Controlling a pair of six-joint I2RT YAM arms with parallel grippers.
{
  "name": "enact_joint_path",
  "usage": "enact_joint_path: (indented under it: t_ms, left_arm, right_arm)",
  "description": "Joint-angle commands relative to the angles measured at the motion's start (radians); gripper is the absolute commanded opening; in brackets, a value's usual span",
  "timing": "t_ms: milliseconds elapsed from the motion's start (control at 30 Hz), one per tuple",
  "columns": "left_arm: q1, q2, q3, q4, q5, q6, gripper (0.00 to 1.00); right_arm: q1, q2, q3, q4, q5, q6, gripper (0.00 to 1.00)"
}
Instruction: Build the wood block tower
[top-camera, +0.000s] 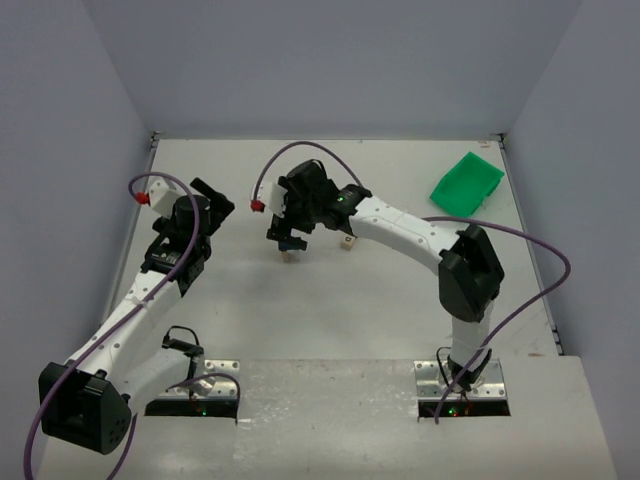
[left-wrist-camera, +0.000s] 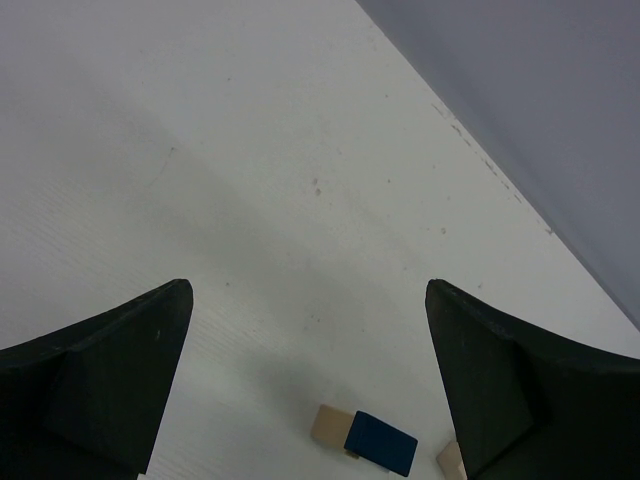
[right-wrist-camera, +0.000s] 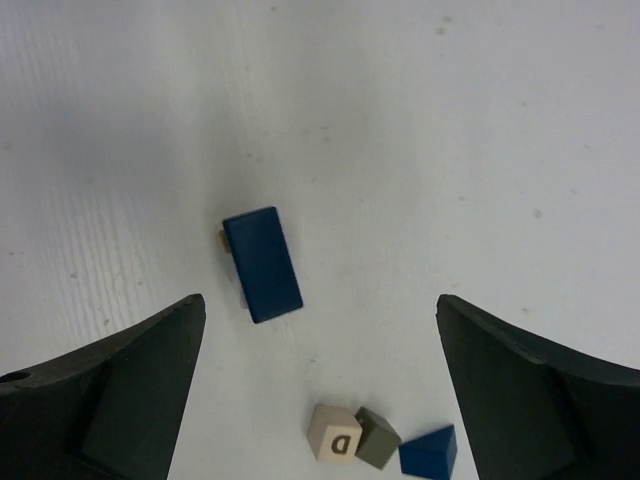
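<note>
Tan block (left-wrist-camera: 447, 465) partly behind left hand (left-wrist-camera: 308, 290)

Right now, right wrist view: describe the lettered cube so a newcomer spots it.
On the white table, find the blue slab near the centre of the right wrist view. Below it sits a row of three small blocks: the cube is the leftmost, with a grey block against it and a blue wedge further right. It alone is pale wood with a D.

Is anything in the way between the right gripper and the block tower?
Nothing visible. The right gripper hangs open over the wood block tower; the lettered cube, grey block and blue wedge lie apart from it, off to one side.
</note>
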Motion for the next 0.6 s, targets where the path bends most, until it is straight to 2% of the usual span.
enact_joint_path:
  t_ms: [0,200,233,300,467,567]
  left_arm:
    - [0.005,-0.002,0.002,0.049,0.021,0.021,1.0]
    - [0.005,0.0,0.002,0.049,0.03,0.021,1.0]
    - [0.005,0.0,0.002,0.049,0.03,0.021,1.0]
    - [0.005,0.0,0.002,0.053,0.032,0.021,1.0]
    - [0.005,0.004,-0.001,0.061,0.044,0.025,1.0]
    - [0.005,0.007,-0.001,0.064,0.052,0.029,1.0]
  right_arm:
    - [-0.022,-0.115,-0.081,0.093,0.1,0.228,0.99]
    - [-0.026,-0.21,-0.333,0.221,0.168,0.377,0.99]
    - [-0.028,-0.211,-0.334,0.244,0.171,0.395,0.99]
    - [-0.028,-0.264,-0.475,0.309,0.168,0.426,0.99]
    - [-0.036,-0.341,-0.615,0.397,0.234,0.498,0.99]
    - [-0.084,-0.35,-0.66,0.401,0.258,0.541,0.99]
